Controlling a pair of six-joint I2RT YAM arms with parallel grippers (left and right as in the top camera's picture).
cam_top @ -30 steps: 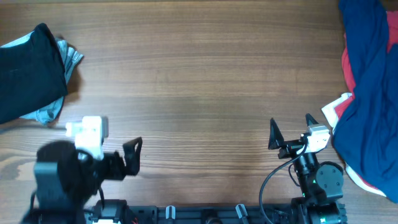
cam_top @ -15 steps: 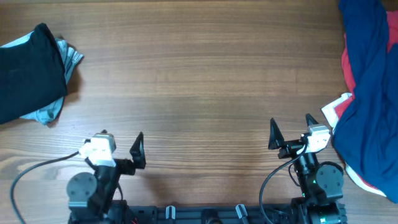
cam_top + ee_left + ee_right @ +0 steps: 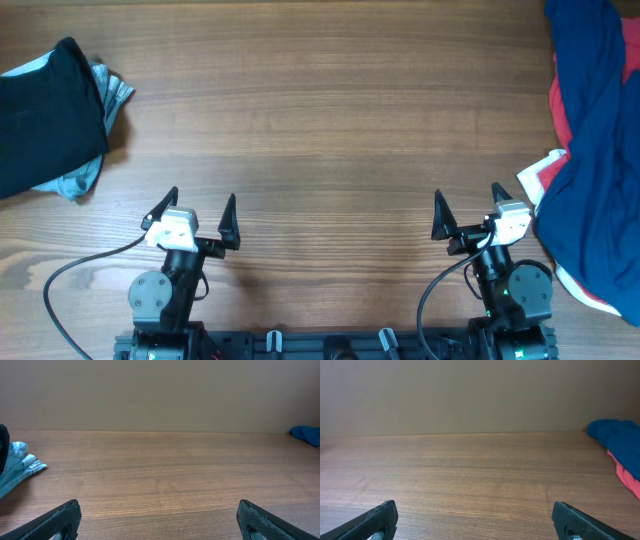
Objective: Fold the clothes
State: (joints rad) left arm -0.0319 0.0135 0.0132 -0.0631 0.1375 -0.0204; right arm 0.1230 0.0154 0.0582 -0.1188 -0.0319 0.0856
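A black garment lies bunched at the table's left edge, on top of a light-blue denim one that peeks out at its right; the denim also shows in the left wrist view. A navy garment with red trim lies heaped at the right edge and shows in the right wrist view and far off in the left wrist view. My left gripper is open and empty near the front edge, left of centre. My right gripper is open and empty at the front right, just left of the navy garment.
The wooden table spreads between the two piles. A white cloth edge sticks out from the navy heap near my right gripper. A black cable loops by the left arm's base.
The left arm has swung from a turned, blurred pose at the front left to a straight forward-facing rest pose, gripper open. The right arm and the garments have not moved.
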